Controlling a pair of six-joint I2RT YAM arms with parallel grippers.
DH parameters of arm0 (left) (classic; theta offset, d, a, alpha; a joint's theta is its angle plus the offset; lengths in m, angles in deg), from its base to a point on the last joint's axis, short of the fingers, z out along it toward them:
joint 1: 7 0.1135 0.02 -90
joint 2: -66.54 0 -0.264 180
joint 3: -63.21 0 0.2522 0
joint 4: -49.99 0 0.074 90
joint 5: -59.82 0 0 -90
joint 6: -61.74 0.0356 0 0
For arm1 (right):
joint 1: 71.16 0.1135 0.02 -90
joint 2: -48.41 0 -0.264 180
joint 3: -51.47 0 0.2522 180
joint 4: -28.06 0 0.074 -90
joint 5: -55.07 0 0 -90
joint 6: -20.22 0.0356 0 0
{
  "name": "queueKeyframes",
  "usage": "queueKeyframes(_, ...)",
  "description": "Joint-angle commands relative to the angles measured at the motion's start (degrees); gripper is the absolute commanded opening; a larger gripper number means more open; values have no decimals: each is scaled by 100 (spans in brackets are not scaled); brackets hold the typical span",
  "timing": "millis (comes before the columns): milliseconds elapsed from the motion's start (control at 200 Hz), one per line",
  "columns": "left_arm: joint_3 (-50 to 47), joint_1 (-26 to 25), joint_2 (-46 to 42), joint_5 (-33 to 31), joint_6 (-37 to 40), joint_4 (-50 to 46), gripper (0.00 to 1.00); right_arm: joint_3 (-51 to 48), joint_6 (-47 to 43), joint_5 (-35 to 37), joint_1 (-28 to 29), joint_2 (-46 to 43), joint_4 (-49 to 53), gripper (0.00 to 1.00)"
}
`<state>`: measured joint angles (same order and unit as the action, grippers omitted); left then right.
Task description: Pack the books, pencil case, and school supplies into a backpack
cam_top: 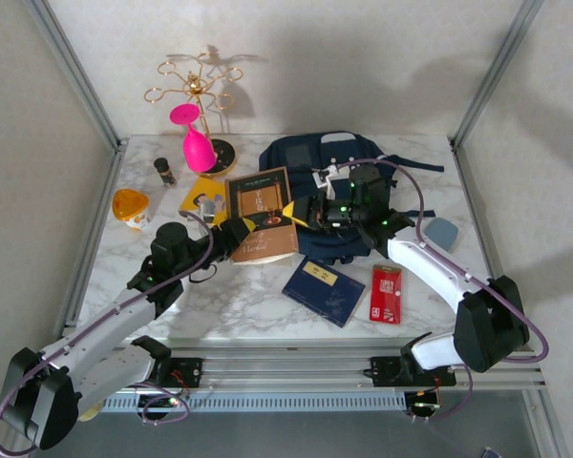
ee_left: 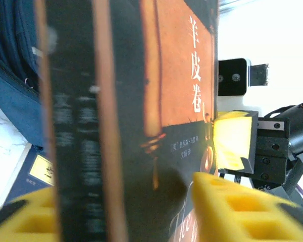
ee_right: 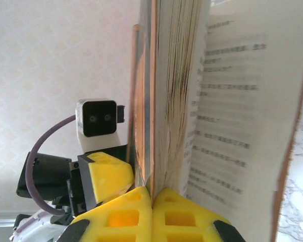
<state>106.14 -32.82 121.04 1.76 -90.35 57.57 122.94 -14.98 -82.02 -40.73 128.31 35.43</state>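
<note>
The brown-and-black book [cam_top: 261, 215] is held up off the table in front of the navy backpack [cam_top: 339, 157]. My left gripper [cam_top: 241, 229] is shut on its left edge; in the left wrist view the book [ee_left: 141, 101] stands between the yellow fingers [ee_left: 242, 212]. My right gripper [cam_top: 301, 212] pinches its cover [ee_right: 152, 101] from the right, jaws together, and the pages [ee_right: 227, 126] fan out. A navy book [cam_top: 323, 290] and the red school supplies packet [cam_top: 386, 293] lie at the front. The grey-blue pencil case [cam_top: 441, 232] lies right of the backpack. A yellow book [cam_top: 199, 197] lies behind, partly hidden.
A gold wire stand [cam_top: 199, 86] with a pink object [cam_top: 196, 143] stands at the back left. Near it are a small dark bottle [cam_top: 163, 171] and an orange container [cam_top: 130, 207]. Metal frame posts [cam_top: 72, 76] flank the marble table [cam_top: 239, 305].
</note>
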Motion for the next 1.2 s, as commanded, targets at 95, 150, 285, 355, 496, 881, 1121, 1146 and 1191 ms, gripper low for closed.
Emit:
queueKeyframes(95, 296, -194, 144, 225, -115, 824, 3, -25, -436, -92, -53, -175, 284, 8)
queueKeyframes(150, 309, -219, 191, 220, -128, 924, 0, -23, -499, -52, -74, -210, 396, 18)
queueKeyframes(285, 435, -229, 265, 116, -244, 1141, 0, -94, -757, 71, -354, -442, 982, 59)
queueKeyframes(355, 467, -285, 351, 45, -452, 1566, 0, -241, -741, 3, -513, -578, 1025, 86)
queueKeyframes(496, 736, -556, 740, 6, -553, 2011, 0, -545, -206, -690, -529, -563, 235, 99)
queueKeyframes(881, 1042, -634, 942, -443, 38, 1115, 0, -1090, 887, -1168, -678, -932, -1469, 82)
queueKeyframes(1121, 1082, -656, 1054, -482, 293, 707, 0, -1386, 927, -1159, -855, -1015, -1776, 45)
queueKeyframes(1146, 1087, -669, 1077, -451, 275, 750, 0, -1381, 907, -1191, -852, -1007, -1795, 43)
queueKeyframes(1191, 1104, -695, 1115, -425, 250, 791, 0, -1356, 819, -1261, -859, -982, -1770, 38)
